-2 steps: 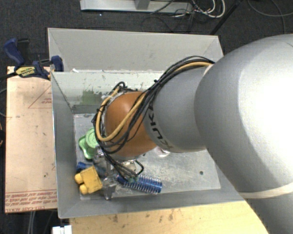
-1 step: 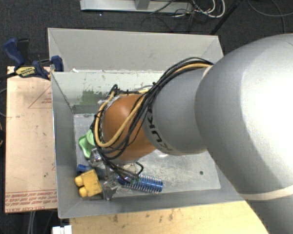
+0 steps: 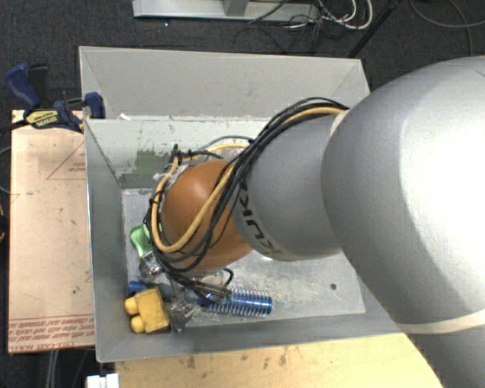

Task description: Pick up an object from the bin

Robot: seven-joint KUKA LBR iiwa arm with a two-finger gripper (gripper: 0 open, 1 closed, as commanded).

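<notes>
My gripper [image 3: 180, 300] is low in the bin's front left corner, its metal end showing just below the arm's wrist. A yellow blocky plastic piece [image 3: 145, 310] lies right beside it on the left, touching or nearly touching it. A blue ribbed, coil-like cylinder [image 3: 244, 303] lies on the floor just to its right. A small dark blue piece [image 3: 136, 286] sits above the yellow one. A green piece [image 3: 138, 237] peeks out at the wrist's left edge. Whatever lies directly under the gripper is hidden.
The arm and its wrist cover most of the bin's middle and right side. The bin's left and front walls stand close to the gripper. Bare floor shows to the right of the blue cylinder.
</notes>
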